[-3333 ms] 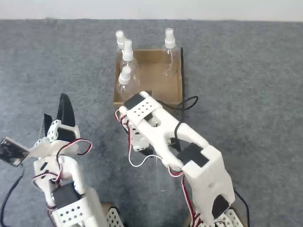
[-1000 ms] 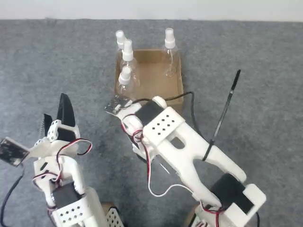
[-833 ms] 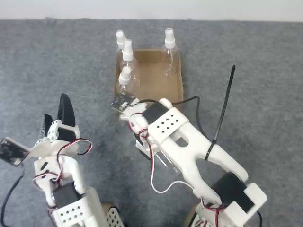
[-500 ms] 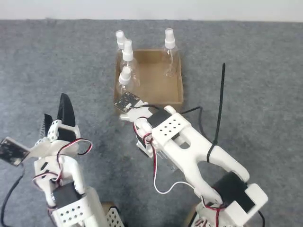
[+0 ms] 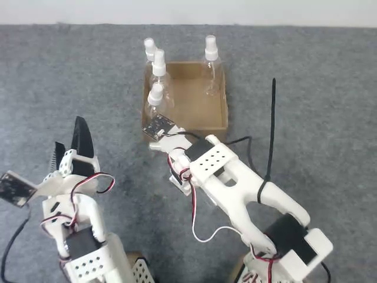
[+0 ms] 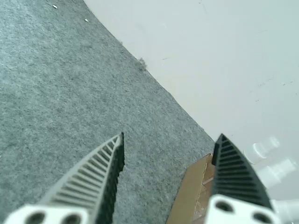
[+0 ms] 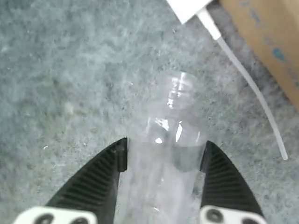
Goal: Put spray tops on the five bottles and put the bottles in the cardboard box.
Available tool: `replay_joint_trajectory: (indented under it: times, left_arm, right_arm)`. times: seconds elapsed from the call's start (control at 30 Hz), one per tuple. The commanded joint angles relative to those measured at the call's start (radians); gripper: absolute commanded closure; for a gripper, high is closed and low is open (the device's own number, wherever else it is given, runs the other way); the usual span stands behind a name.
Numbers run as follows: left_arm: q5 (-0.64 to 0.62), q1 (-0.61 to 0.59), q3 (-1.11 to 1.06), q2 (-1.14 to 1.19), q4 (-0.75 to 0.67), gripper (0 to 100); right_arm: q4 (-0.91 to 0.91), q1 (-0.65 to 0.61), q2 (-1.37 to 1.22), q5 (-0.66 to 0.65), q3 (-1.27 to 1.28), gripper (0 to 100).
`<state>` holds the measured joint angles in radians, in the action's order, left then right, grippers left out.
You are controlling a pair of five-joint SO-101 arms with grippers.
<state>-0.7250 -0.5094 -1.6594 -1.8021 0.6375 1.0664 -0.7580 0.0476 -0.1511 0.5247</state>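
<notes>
The cardboard box sits far centre, with four capped bottles standing in or at it. The right gripper sits open around the fifth bottle, neck bare, on the carpet just near the box. The left gripper hangs spread, near left. The loose spray top lies beside that bottle, not yet fitted.

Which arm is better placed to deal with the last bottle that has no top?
Right. The right claw sits around the uncapped bottle, and the loose spray top lies just beyond its neck. The left claw hangs open, well off to the side.
</notes>
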Motion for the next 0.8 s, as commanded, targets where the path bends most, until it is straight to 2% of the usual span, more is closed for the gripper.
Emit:
replay_joint_trajectory:
  times: [0.0,0.13,0.5,0.77]
  left_arm:
    - [-0.002,0.0,0.035,-0.017,-0.034,71]
    - [-0.002,0.0,0.035,-0.017,-0.034,71]
    - [-0.002,0.0,0.033,-0.017,-0.034,71]
    - [-0.002,0.0,0.033,-0.017,-0.034,71]
  right_arm:
    - [-0.021,0.013,0.053,-0.011,-0.011,75.5]
    - [-0.021,0.015,0.053,-0.008,-0.009,70.7]
    - [-0.097,0.018,-0.064,-0.012,-0.018,75.2]
    - [-0.09,0.045,-0.073,-0.012,-0.041,81.2]
